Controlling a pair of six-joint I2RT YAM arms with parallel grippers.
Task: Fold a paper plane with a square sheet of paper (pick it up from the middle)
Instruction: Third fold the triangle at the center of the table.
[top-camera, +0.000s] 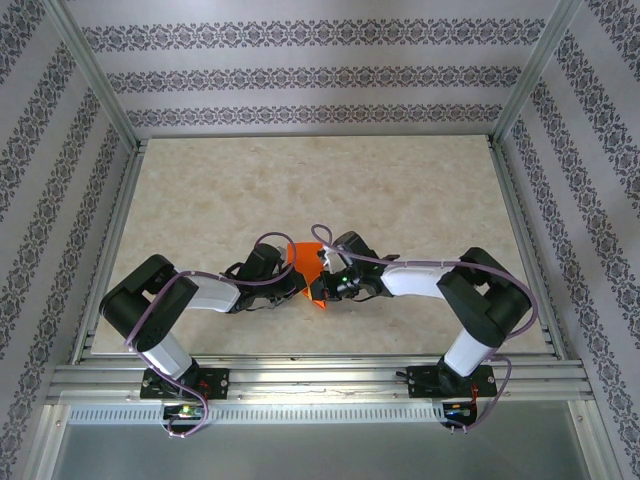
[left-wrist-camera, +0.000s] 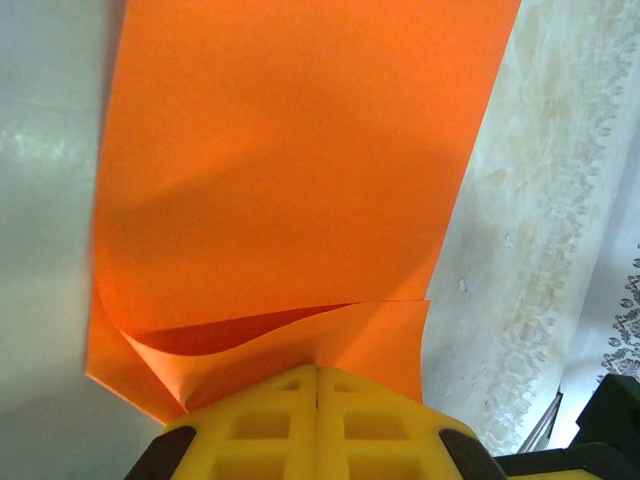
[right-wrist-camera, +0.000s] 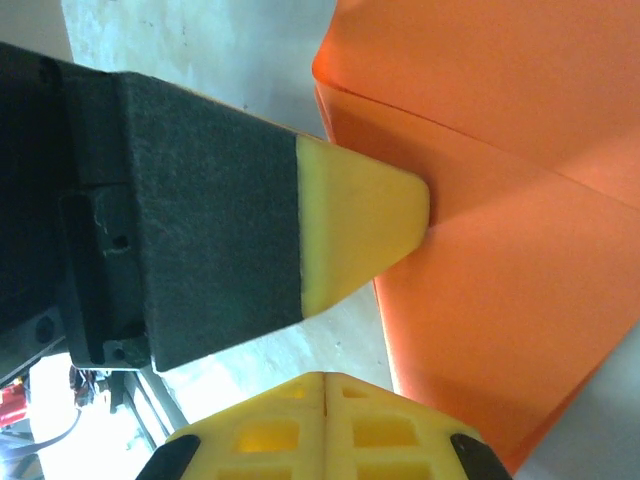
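Table: a flat, matte, beige marbled surface, lying inside walls papered in grey ornamental stripes. The left arm and right arm, black and white with violet cables looping along them, are reaching inward and meeting near the table's middle.

Sheet of paper: thin, bright orange and plain, sitting between the two wrists. In the left wrist view the sheet is showing smooth and doubled over. One layer is curling away from the other near the pinch, leaving a dark curved gap.

Left gripper: its yellow ribbed plastic fingers are pressing together, clamping the sheet's near edge. In the right wrist view its wedge-shaped fingertip, yellow on a rough black body, is touching the sheet at a crease.

Right gripper: its fingers are sitting flush against each other with the seam tight. The sheet's edge is passing just beside them.
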